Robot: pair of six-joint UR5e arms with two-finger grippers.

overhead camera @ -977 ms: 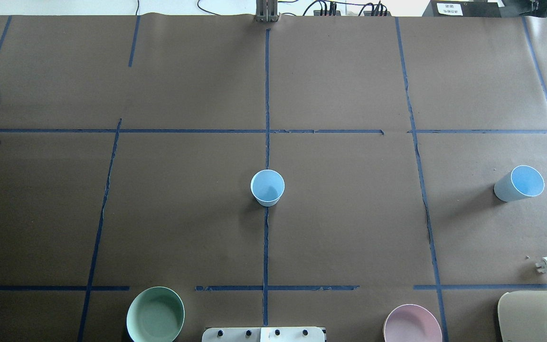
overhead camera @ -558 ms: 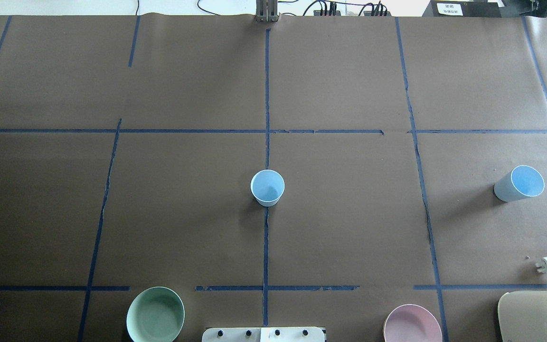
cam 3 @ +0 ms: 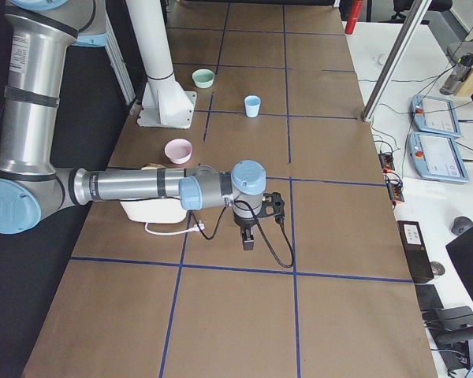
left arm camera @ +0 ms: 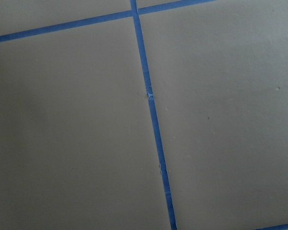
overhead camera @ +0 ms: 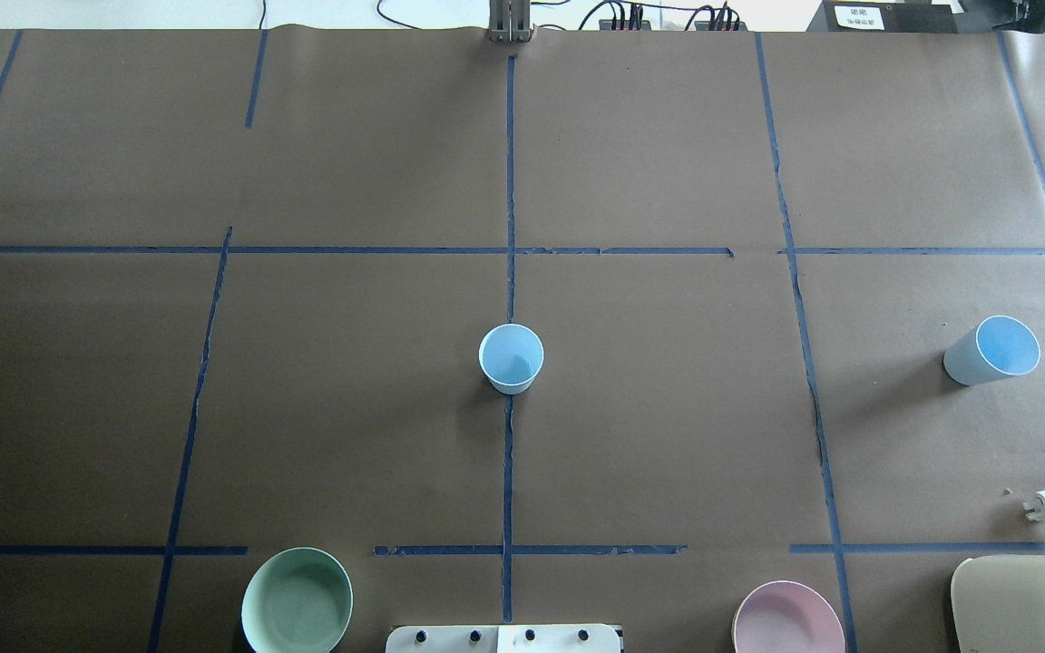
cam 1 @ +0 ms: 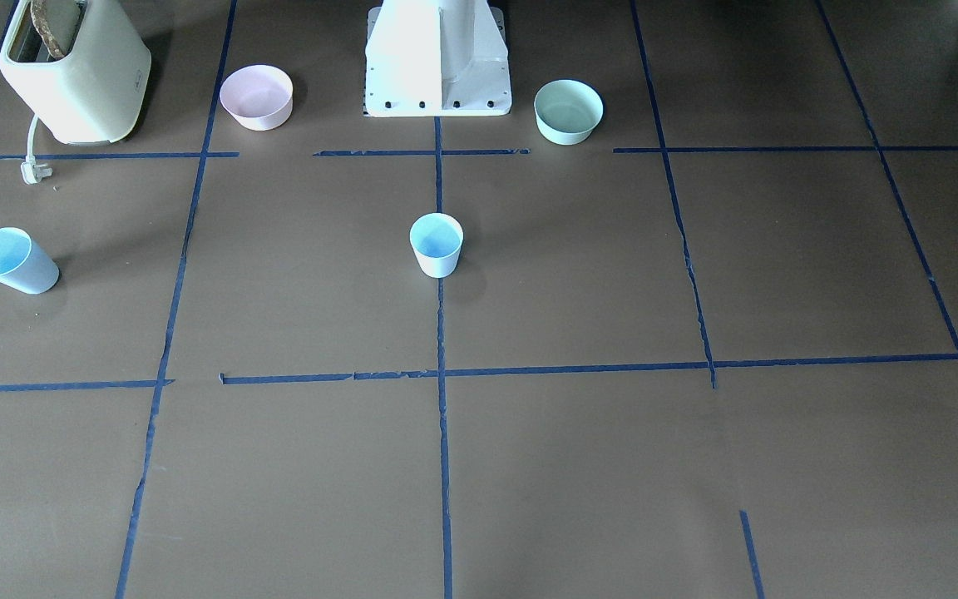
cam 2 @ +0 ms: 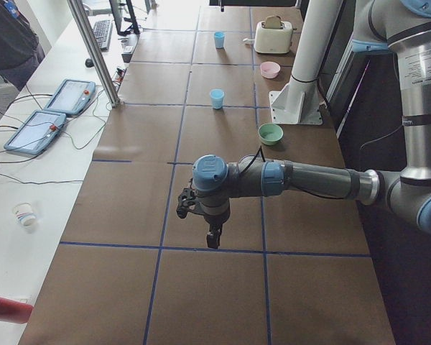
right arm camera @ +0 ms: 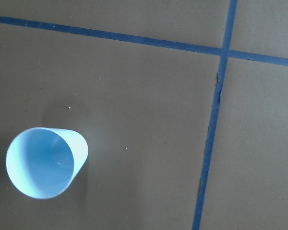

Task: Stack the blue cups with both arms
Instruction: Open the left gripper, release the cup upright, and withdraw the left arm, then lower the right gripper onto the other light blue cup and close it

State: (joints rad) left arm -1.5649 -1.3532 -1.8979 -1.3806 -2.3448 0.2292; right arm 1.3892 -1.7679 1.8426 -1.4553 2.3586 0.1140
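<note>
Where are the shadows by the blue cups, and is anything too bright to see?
Overhead view: the middle cup throws a soft shadow toward the picture's bottom, and the cup on the right a long faint one to its left. Front-facing view: the white stand is glared almost blank. Right wrist view: the cup looks sharp, with a faint shadow above it.

Your left arm (cam 2: 309, 180) stretches out level from the shoulder side, wrist bent so the left gripper (cam 2: 213, 241) points straight down. Your right arm (cam 3: 134, 185) holds the same pose, right gripper (cam 3: 248, 242) hanging downward. You cannot tell how wide either gripper's fingers stand.
</note>
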